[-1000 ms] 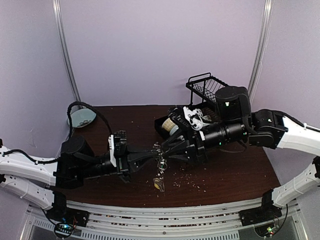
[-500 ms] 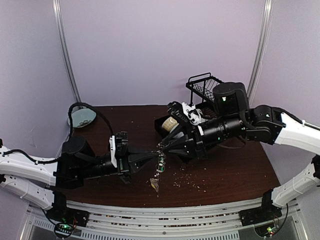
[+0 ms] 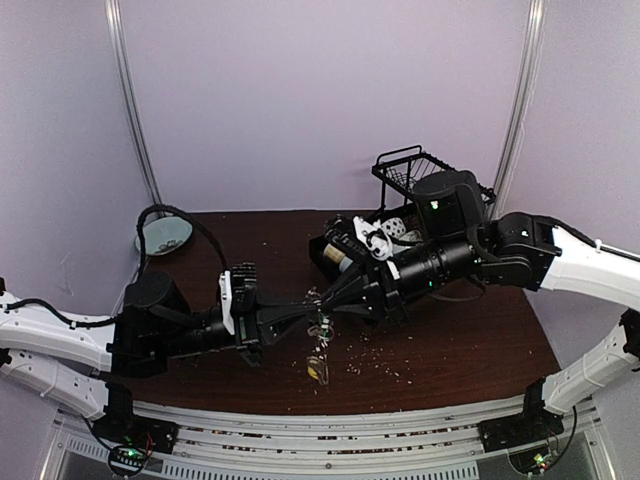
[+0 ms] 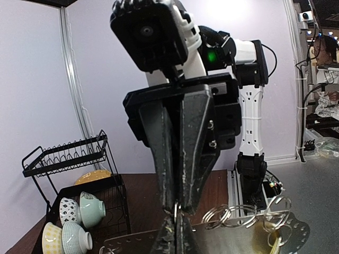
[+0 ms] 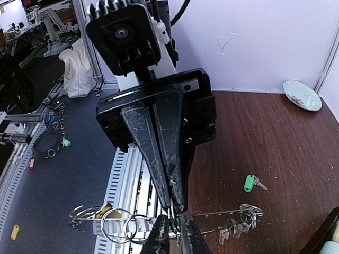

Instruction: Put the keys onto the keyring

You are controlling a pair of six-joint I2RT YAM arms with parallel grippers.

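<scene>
From above, the left gripper (image 3: pixel 308 311) was clamped shut on the keyring (image 3: pixel 321 335), which hung over mid-table. In the left wrist view, the right gripper (image 4: pixel 177 203) was nearly closed at the wire, though I couldn't tell if it gripped. In the right wrist view, a green key (image 5: pixel 249 183) lay on the table (image 5: pixel 275 137).

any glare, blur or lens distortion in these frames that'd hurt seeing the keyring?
Top external: even light, but the keyring is a tiny glint against the dark table and black arms. Left wrist: blown-out glare on the wall at top; the right end effector looms, stretched by the wide angle; keyring coils sharp. Right wrist: evenly lit, crisp on the green-tagged key; the left end effector looms large.
</scene>
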